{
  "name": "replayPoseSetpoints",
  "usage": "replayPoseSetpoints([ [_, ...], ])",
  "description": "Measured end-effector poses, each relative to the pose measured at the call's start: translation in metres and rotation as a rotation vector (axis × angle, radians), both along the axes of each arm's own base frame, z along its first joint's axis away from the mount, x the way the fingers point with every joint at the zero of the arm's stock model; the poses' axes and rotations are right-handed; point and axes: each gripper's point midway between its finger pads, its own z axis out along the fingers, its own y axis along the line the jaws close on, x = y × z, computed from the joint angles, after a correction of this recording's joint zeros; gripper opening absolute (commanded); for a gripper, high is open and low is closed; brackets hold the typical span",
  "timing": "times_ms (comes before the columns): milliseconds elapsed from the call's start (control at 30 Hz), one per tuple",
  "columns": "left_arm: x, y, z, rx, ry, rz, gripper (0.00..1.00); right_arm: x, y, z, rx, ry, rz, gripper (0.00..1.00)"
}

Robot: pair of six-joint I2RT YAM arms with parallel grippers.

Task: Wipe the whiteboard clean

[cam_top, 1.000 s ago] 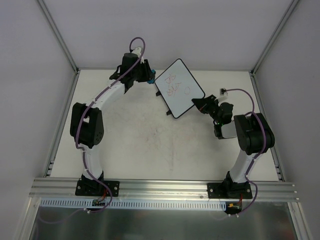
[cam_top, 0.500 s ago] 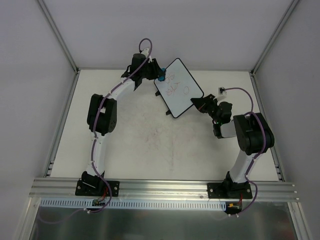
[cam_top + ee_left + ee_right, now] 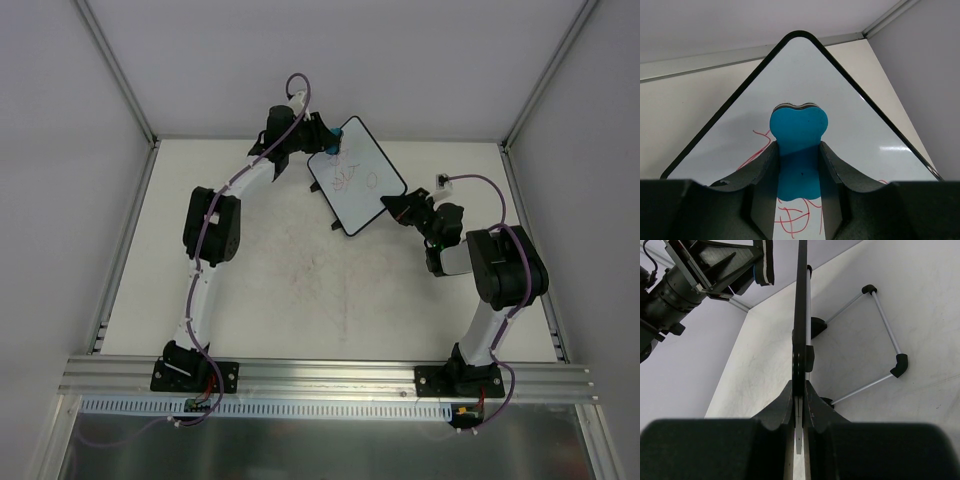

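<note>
The whiteboard (image 3: 357,175) stands tilted at the back of the table, with red scribbles on its face. My right gripper (image 3: 391,207) is shut on its lower right edge; in the right wrist view the board (image 3: 801,315) shows edge-on between the fingers. My left gripper (image 3: 327,142) is shut on a blue eraser block (image 3: 798,145) and holds it just off the board's upper left part (image 3: 850,115). Red scribbles (image 3: 792,217) show below and left of the eraser. The left gripper with the eraser also shows in the right wrist view (image 3: 760,262).
The board's wire stand (image 3: 885,340), with black corner pieces, lies behind the board on the table (image 3: 290,290). Grey walls and an aluminium frame (image 3: 120,70) close in the back and sides. A rail (image 3: 330,375) runs along the near edge.
My left arm has swung right from beside the board's left corner, bringing the blue eraser in front of the board's upper left face. The right gripper and board have barely moved.
</note>
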Motion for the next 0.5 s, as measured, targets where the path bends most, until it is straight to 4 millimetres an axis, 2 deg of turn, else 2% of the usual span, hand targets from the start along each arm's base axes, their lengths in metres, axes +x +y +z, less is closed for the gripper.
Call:
replayPoseSetpoints([
  [267, -0.002, -0.022, -0.008, 0.009, -0.026, -0.046, 0.25, 0.0, 0.0, 0.0, -0.003, 0.0, 0.001, 0.0],
  [500, 0.002, -0.042, -0.002, 0.01, -0.074, -0.073, 0.25, 0.0, 0.001, 0.0, -0.004, 0.0, 0.002, 0.0],
])
